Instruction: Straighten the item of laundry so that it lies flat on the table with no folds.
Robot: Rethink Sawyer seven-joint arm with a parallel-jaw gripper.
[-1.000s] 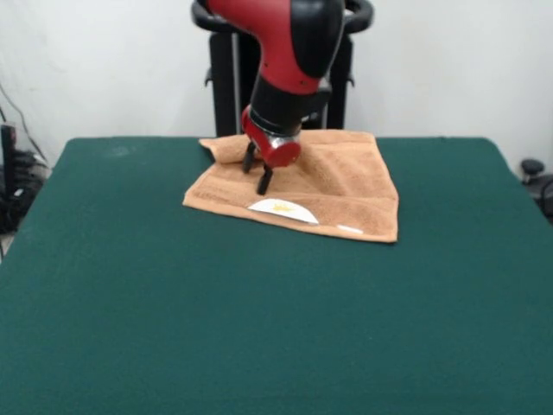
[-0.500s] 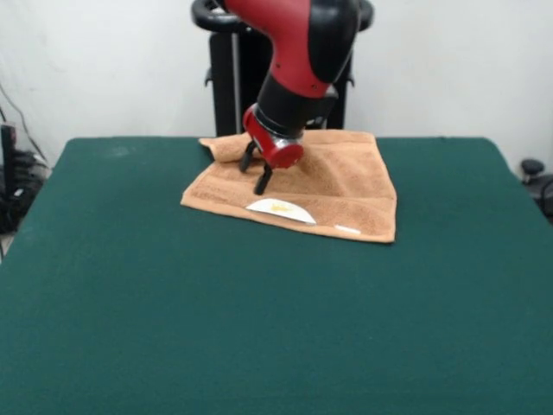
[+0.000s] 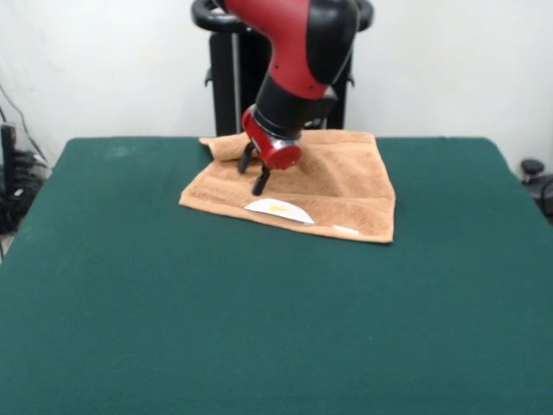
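Observation:
The tan-orange towel [image 3: 333,177] lies on the far middle of the dark green table [image 3: 259,311]. It is mostly spread out. Its far left corner [image 3: 220,145] is folded over, and a ridge runs across its middle. White labels [image 3: 278,208] show along its near edge. My gripper [image 3: 253,170] hangs from the red and black arm over the towel's left part, just right of the folded corner. Its two black fingers [image 3: 260,181] stand apart, and the tips reach down to the cloth.
The robot's black pedestal [image 3: 232,82] stands right behind the towel at the table's far edge. Dark cables and gear [image 3: 13,173] sit off the table's left side, and a dark object [image 3: 537,177] sits off its right side.
The towel has stayed almost in place. The arm's upper part has swung a little to the right, and the gripper has stayed over the same part of the towel.

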